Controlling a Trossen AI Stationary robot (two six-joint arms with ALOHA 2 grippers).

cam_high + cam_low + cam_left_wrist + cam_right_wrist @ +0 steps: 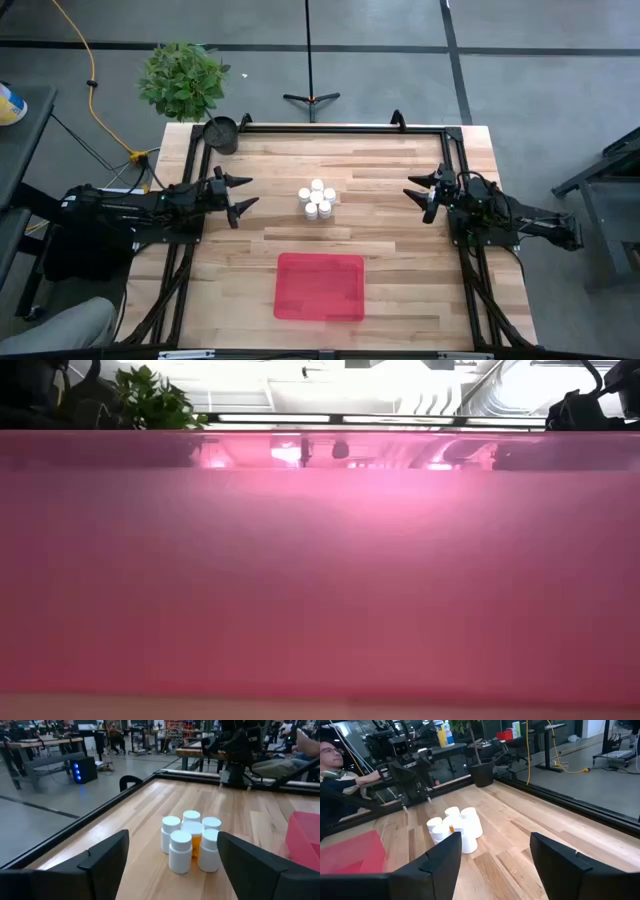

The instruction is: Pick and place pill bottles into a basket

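Several pill bottles [317,200] with white caps stand upright in a tight cluster on the middle of the wooden table; they also show in the left wrist view [191,842] and in the right wrist view [456,828]. The red basket [320,287] lies flat on the table nearer the front edge, and its wall fills the low view [320,580]. My left gripper [241,194] is open at the table's left, pointing at the cluster. My right gripper [425,195] is open at the right, pointing at the cluster too. Both are empty and apart from the bottles.
A small dark pot [221,133] with a green plant [183,80] stands at the table's far left corner. A black frame rail [330,128] runs along the far edge and the sides. A person [335,760] sits beyond the table's left side.
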